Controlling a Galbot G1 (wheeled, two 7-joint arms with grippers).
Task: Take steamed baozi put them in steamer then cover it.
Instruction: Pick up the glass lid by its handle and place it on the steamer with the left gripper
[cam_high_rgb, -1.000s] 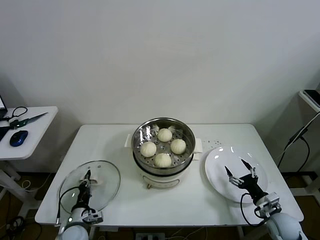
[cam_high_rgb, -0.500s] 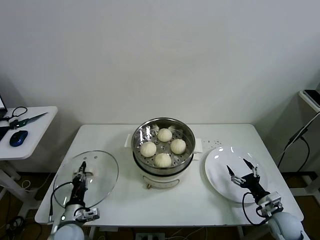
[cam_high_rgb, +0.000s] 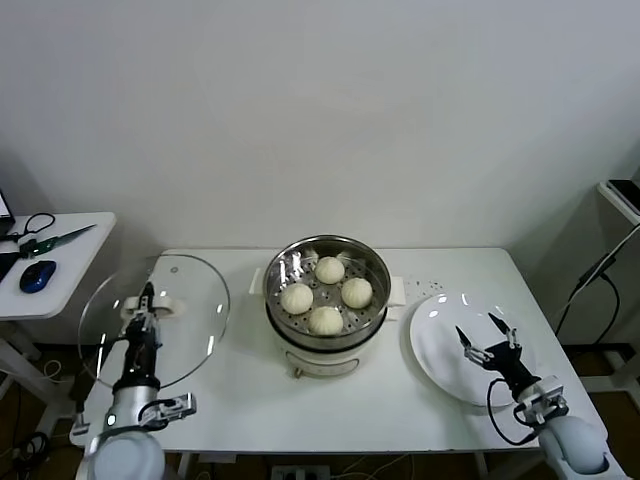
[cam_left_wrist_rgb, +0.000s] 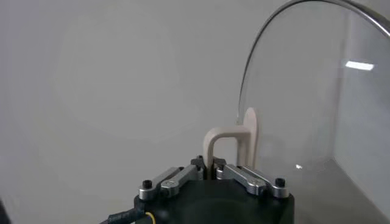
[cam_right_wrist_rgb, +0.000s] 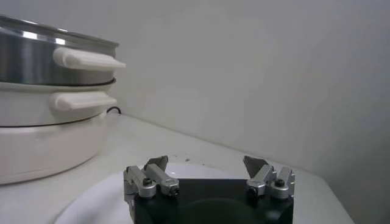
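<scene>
Just right of the left gripper (cam_high_rgb: 146, 297), past the lid's near edge, the steamer (cam_high_rgb: 326, 293) is sitting on its white pot base, all four buns (cam_high_rgb: 326, 284) lying in the perforated basket: one at the back, one left, one right, one at the front. So the loading step looks finished and the covering step is in hand.

The left gripper is clamping the white handle (cam_left_wrist_rgb: 234, 141) of the glass lid (cam_high_rgb: 155, 320), jaws pinched tight on the handle's arch. The lid is hanging tilted, nearly on edge, off the table (cam_high_rgb: 230, 395) and out over its left end, well apart from the steamer.

The right gripper (cam_high_rgb: 489, 337) is hovering low over the white plate (cam_high_rgb: 440, 330), fingers spread wide, gripping nothing; the plate beneath it is bare. That arm appears to be waiting.

Judgement on the next move: the lid needs carrying rightward from the left gripper's present spot until it is centred above the basket, then levelling from its tilt so the rim comes down square on the steel edge. A lid set down while tilted may catch one side of the rim or slide off. The handle grip looks narrow, so swing during the carry is a risk.

Writing: no brand, label or lettering readable on pot, lid or plate. A faint speckled mark beside the pot's right handle is too small to read.
</scene>
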